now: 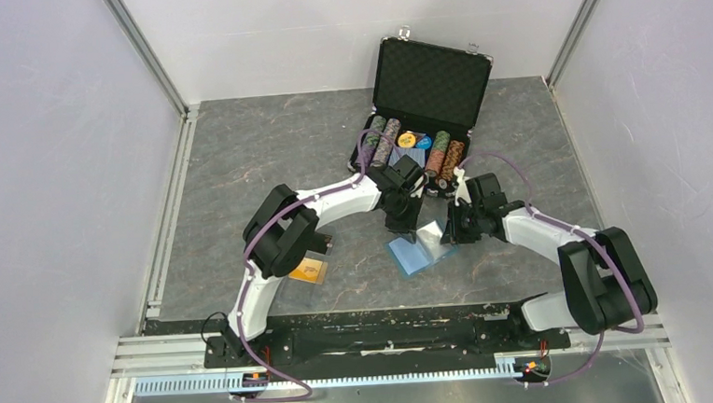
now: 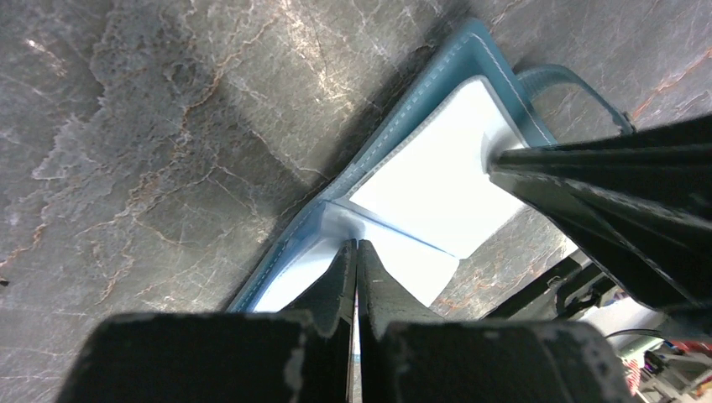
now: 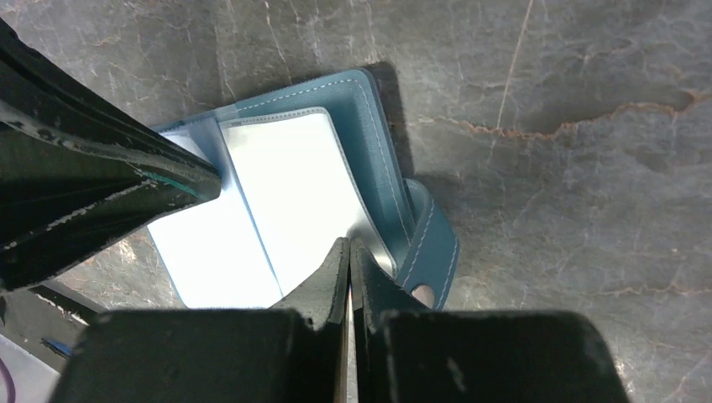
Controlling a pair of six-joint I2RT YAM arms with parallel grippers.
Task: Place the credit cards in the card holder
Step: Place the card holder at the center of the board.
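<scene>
A thin orange-gold credit card (image 1: 308,271) lies flat on the grey marbled table (image 1: 238,162). It sits beside the left arm's elbow, well apart from the other task item. Further right, the left gripper (image 2: 353,248) is clenched, jaws pressed together, with its tips on the pale inner fold of the teal-blue leather-like card holder (image 2: 424,180). The card holder lies spread open on the table between both tools. The right gripper (image 3: 348,249) is likewise clenched, tips at the edge of a pale pocket. Whether either tool pinches a sleeve cannot be told.
</scene>
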